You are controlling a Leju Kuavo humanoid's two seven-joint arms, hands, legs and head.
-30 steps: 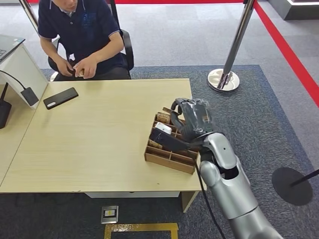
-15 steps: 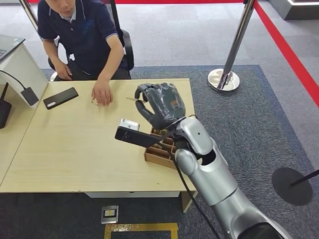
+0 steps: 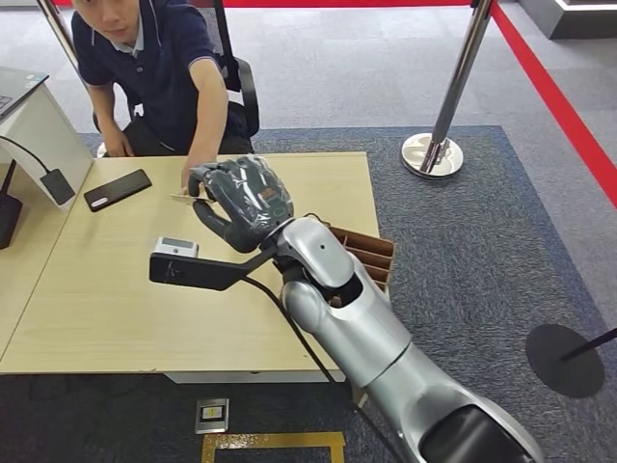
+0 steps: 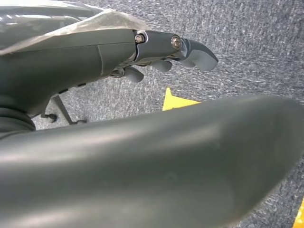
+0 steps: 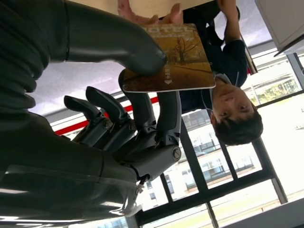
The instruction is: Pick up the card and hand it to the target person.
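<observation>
Reaching up from the lower right of the head view, the silver right arm (image 3: 378, 338) is stretched across the desk (image 3: 94, 309), and the right hand (image 3: 240, 201) is seen above the tabletop at centre left. The card (image 5: 172, 59) is pinched there between the thick thumb and the darker fingers (image 5: 168, 118), the other fingers being curled below it – in the head view only its thin pale edge (image 3: 185, 199) is seen, held roughly flat. The card is judged light, thin, stiff and smooth, so it could slide out of a loose pinch; a hold on the free end, opposite the robot's pinch, is judged best for whoever takes it. The wooden organiser box (image 3: 367, 253) is partly hidden behind the arm. Farther up, a person's hand (image 5: 150, 16) is stretched out close to the card's far edge – whether it touches cannot be told. A dark phone (image 3: 117, 189) lies at upper left. The left hand (image 4: 143, 85) is seen over carpet; its state cannot be told.
</observation>
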